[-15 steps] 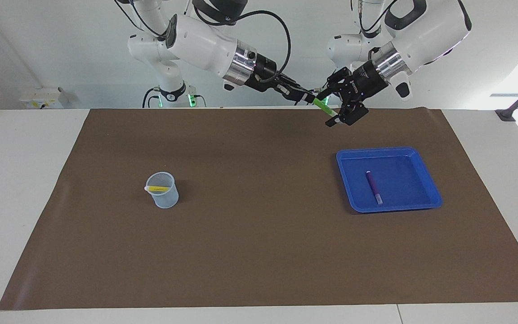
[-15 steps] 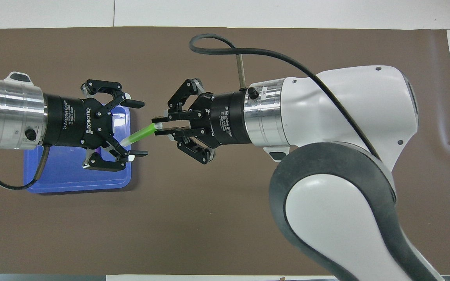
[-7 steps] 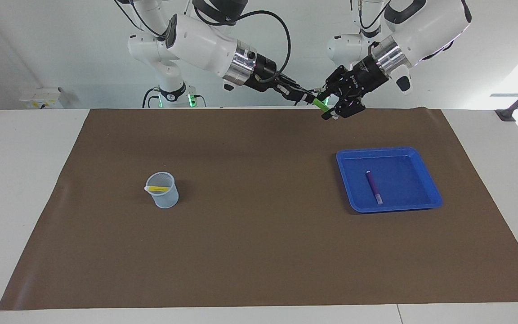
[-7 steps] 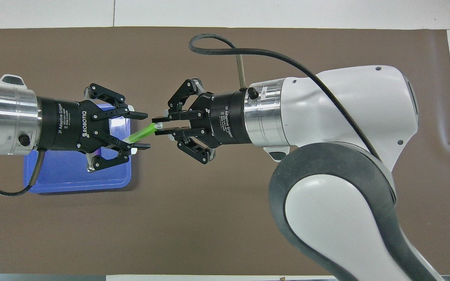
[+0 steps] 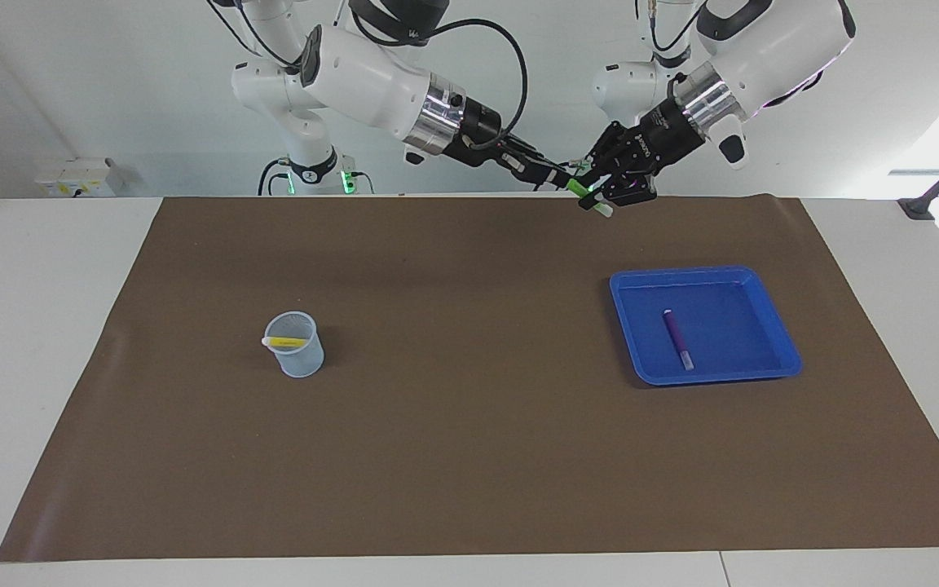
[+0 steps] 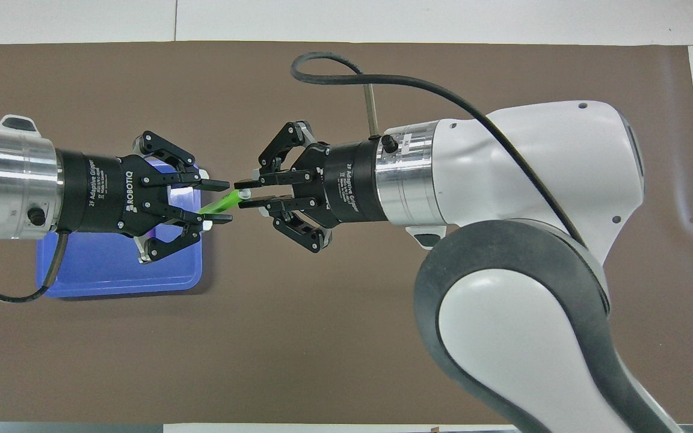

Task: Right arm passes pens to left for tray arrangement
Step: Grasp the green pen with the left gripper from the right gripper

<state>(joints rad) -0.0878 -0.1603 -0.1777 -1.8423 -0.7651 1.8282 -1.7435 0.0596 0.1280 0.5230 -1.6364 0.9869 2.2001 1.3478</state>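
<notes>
My right gripper (image 5: 569, 177) (image 6: 238, 194) is shut on one end of the green pen (image 5: 582, 191) (image 6: 217, 205) and holds it in the air over the middle of the mat. My left gripper (image 5: 600, 198) (image 6: 229, 201) faces it, with its jaws narrowed around the pen's other end; a gap still shows at one finger. The purple pen (image 5: 678, 339) lies in the blue tray (image 5: 624, 281) (image 6: 112, 276). The yellow pen (image 5: 286, 342) rests across the cup. In the overhead view the arms hide the purple and yellow pens.
A small pale-blue mesh cup (image 5: 300, 359) stands on the brown mat (image 5: 469, 456) toward the right arm's end of the table. The tray sits toward the left arm's end. White table shows around the mat.
My left gripper's jaws have narrowed around the green pen's free end. My right gripper has held still with the pen.
</notes>
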